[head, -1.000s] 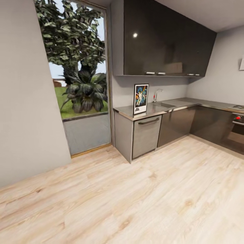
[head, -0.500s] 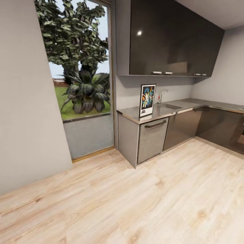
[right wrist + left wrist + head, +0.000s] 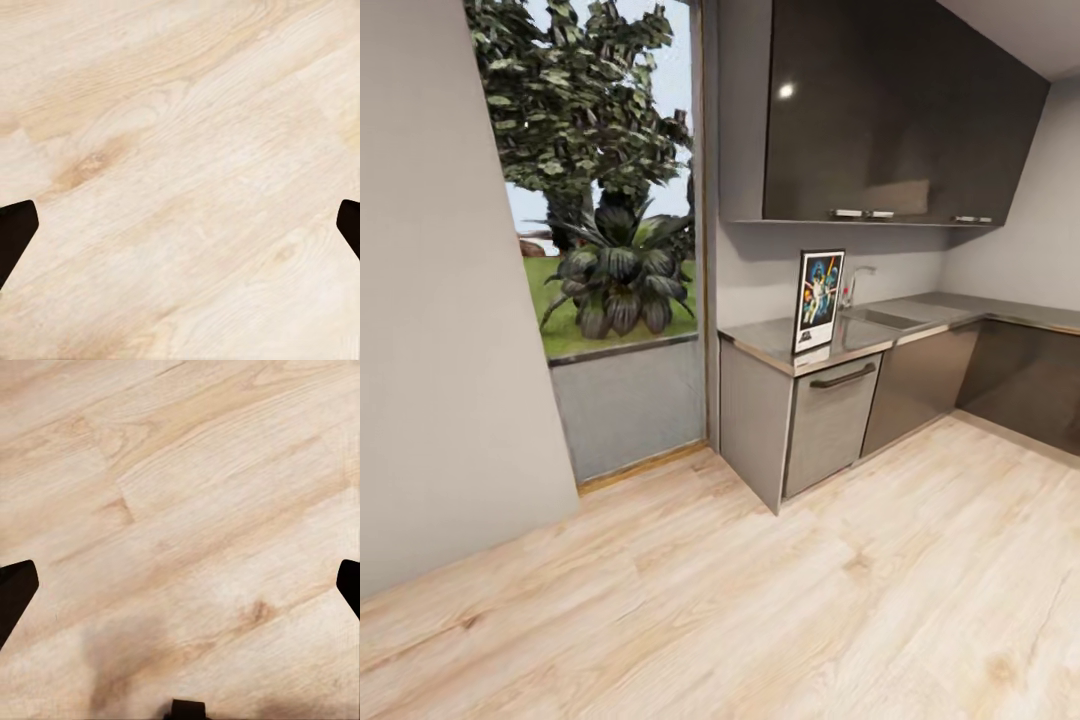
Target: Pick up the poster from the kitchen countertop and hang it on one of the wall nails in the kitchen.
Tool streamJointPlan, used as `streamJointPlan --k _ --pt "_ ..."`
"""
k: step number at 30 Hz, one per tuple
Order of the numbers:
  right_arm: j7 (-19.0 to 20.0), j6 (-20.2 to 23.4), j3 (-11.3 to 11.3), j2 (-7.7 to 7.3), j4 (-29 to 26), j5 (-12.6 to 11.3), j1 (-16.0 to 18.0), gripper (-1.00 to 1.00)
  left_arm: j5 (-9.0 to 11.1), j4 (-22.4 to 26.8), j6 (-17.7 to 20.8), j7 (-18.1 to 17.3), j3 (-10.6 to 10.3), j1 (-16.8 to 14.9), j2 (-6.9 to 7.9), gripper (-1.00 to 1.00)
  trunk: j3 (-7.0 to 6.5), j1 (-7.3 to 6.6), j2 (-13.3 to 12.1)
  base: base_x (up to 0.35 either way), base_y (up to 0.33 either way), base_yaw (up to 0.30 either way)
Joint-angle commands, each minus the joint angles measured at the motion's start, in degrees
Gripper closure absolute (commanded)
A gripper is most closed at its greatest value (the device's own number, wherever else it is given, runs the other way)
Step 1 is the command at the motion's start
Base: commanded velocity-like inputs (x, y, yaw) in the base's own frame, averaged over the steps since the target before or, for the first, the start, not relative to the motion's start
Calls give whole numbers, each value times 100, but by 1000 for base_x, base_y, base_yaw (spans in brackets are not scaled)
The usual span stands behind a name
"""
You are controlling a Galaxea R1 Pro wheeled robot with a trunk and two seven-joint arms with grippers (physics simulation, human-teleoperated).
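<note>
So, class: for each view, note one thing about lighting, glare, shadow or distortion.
Head view: a bright glare spot on the glossy upper cabinet, a soft shadow on the wall beneath it behind the poster, and wide-angle lean in the vertical lines. Left wrist view: a soft dark smudge of shadow on the wood floor. Right wrist view: even, shadowless light on the planks.

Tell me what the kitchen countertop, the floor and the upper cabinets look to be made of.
The kitchen countertop: likely stainless steel, grey and shiny, with soft reflections along its top. The floor: pale wood or wood-look laminate, with plank seams, grain and knots, matte. The upper cabinets: dark, high-gloss panels, perhaps lacquer or glass; a bright light spot reflects on one door.
</note>
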State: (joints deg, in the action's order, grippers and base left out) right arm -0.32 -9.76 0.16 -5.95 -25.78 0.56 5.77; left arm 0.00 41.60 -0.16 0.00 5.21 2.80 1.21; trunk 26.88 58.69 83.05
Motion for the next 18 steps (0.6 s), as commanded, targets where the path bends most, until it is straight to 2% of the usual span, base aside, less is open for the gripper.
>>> streamJointPlan --k 1,11,14,18 --pt "-3 -17 2 -1 2 6 3 -100 0 6 0 0 0 1 0 -100 5 3 2 295 232 0" --pt "-3 -17 0 -1 2 6 3 -100 -2 6 9 0 -2 1 2 -100 5 3 2 287 229 0" --pt "-2 -17 1 -1 2 6 3 -100 -7 6 14 0 -1 1 -2 -100 5 3 2 145 117 -32" --pt "1 -17 2 -2 1 4 3 -100 -8 6 14 4 -2 1 0 -100 5 3 2 40 32 -182"
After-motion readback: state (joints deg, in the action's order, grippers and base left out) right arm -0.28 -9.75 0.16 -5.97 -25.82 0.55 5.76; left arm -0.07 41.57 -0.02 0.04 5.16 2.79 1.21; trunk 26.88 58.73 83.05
